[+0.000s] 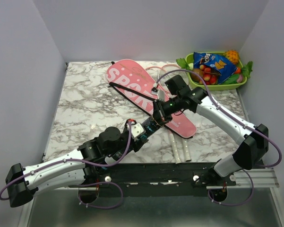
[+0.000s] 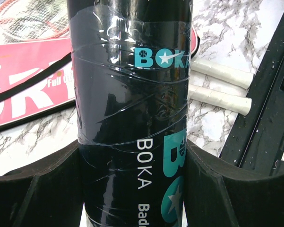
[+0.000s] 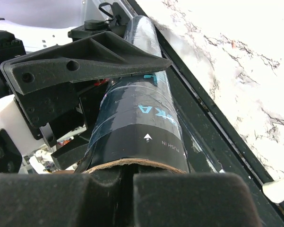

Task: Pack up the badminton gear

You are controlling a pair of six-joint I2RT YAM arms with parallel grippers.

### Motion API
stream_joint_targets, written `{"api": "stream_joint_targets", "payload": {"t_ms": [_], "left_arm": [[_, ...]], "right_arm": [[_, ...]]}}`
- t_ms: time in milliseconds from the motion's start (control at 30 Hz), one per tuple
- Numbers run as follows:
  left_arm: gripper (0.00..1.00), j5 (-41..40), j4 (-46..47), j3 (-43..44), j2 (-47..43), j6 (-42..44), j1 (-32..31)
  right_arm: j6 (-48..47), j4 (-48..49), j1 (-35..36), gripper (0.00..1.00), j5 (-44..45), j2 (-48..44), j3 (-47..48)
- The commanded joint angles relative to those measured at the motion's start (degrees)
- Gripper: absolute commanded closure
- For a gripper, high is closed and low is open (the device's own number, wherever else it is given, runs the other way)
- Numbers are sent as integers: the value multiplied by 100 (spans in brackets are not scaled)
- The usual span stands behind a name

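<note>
Left gripper [image 2: 134, 189] clamps the dark BOKA tube [image 2: 132, 94] across its middle, one finger on either side, apparently holding it off the marble table [image 1: 85, 109] near the front edge. Right gripper [image 3: 132, 187] meets the tube's cardboard end, beside a "PUSH IN" arrow, with its fingers drawn nearly together; whether they pinch anything there is hidden. Beyond them lies the pink racket bag [image 1: 142, 92], with two white racket handles [image 2: 222, 90] just beside its near end and a green tray [image 1: 217, 86] well apart in the far corner. The step looks like work on the tube's end, or a hand-over. Done well, any push should run straight along the tube, since the glossy tape wrap may slide in the left grip and the cardboard rim could crush under a skewed load.
</note>
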Motion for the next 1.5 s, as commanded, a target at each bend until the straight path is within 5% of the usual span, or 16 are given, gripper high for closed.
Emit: {"api": "stream_joint_targets", "payload": {"t_ms": [0,267,533,667,1067,1467], "left_arm": [[100,-31,659,132,143,-198,-27],[100,13,598,-25,46,-145,-27],[100,4,553,-272,-121,-145,-27],[100,-31,553,-333,-191,-137,-27],[100,-304,131,-245,-173,-66,-27],[100,-356,105,-368,-402,-66,-27]], "right_arm": [[-173,-52,180,90,-294,80,-58],[-191,-535,57,88,627,-279,390],[38,-1291,-847,59,1832,-825,1646],[-33,-2011,-1103,48,3462,-834,2043],[1109,-872,-3158,42,5015,-1036,-1162],[1067,70,-3529,43,6007,307,-1412]]}}
